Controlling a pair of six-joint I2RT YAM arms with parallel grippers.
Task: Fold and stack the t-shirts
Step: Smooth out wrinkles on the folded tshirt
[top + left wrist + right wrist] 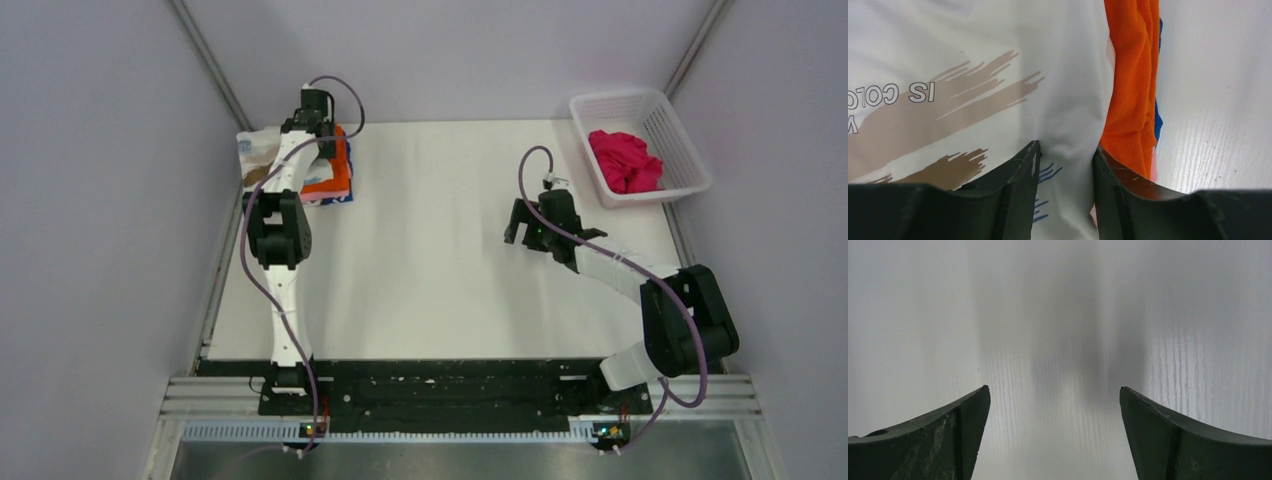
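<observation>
A stack of folded t-shirts lies at the table's far left: the white printed t-shirt [258, 155] on top, orange [338, 175] and blue [340, 198] below. My left gripper [318, 125] is down on the stack. In the left wrist view its jaws [1066, 152] stand narrow, closing on a raised fold of the white printed shirt [973, 75]; the orange shirt [1130, 75], a blue edge [1158, 125] and a pink sliver [1153, 172] show at the right. A crumpled magenta shirt [625, 160] lies in the basket. My right gripper [525, 225] is open and empty over bare table [1054, 392].
The white lattice basket [690, 150] stands at the back right corner. The white table [430, 260] runs between the two arms. Grey walls close in the left, back and right sides.
</observation>
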